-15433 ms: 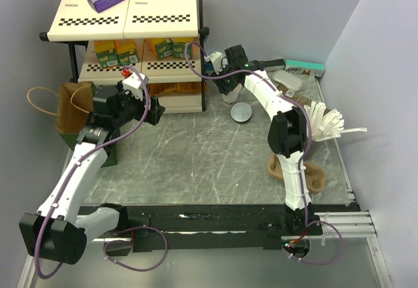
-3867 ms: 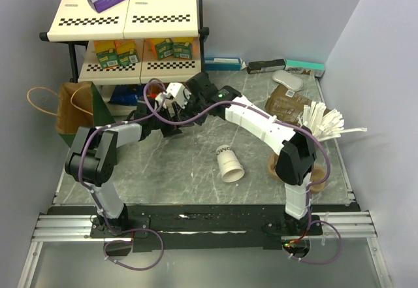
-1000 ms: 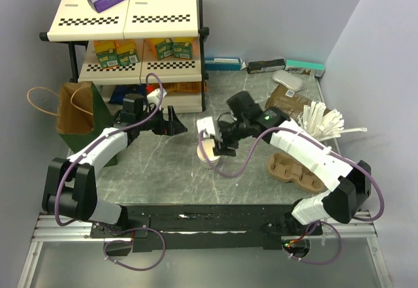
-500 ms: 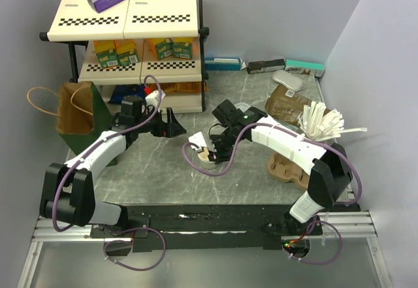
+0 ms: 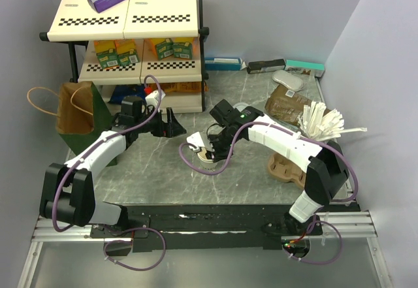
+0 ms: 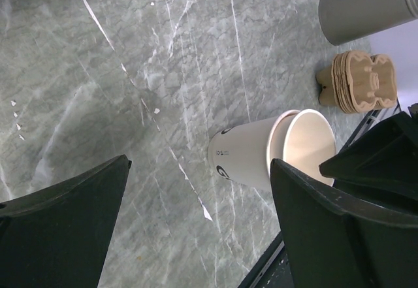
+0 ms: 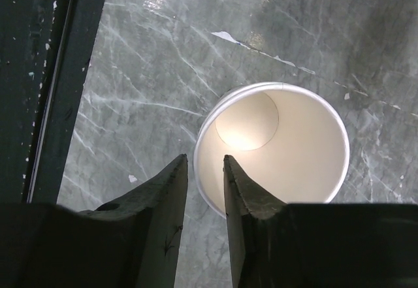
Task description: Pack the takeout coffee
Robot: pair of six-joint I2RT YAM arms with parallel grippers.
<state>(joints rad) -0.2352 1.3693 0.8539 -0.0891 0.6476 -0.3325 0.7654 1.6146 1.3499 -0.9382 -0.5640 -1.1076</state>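
**Right jaws astride the cup wall, left jaws wide and idle**

The right gripper has its jaws drawn narrow, one finger outside and one inside the near wall of the takeout coffee cup. The rest of its mouth opens ahead of them. Whether they already pinch the wall I cannot tell. The cup stands upright and empty on the table.

The left gripper holds its jaws wide with nothing in them. The cup sits just beyond their tips.

Thin paper like this should be very light, and its wall likely buckles under a hard squeeze. The rolled rim is the stiffest part, so a gentle pinch just below it looks safest. A one-sided hold may let the cup swing.

A black rail runs close on the outer finger's side. Bare table lies ahead of the right jaws. The pulp tray sits well apart on their other side, with open table between. The left jaws are the nearest thing to avoid.
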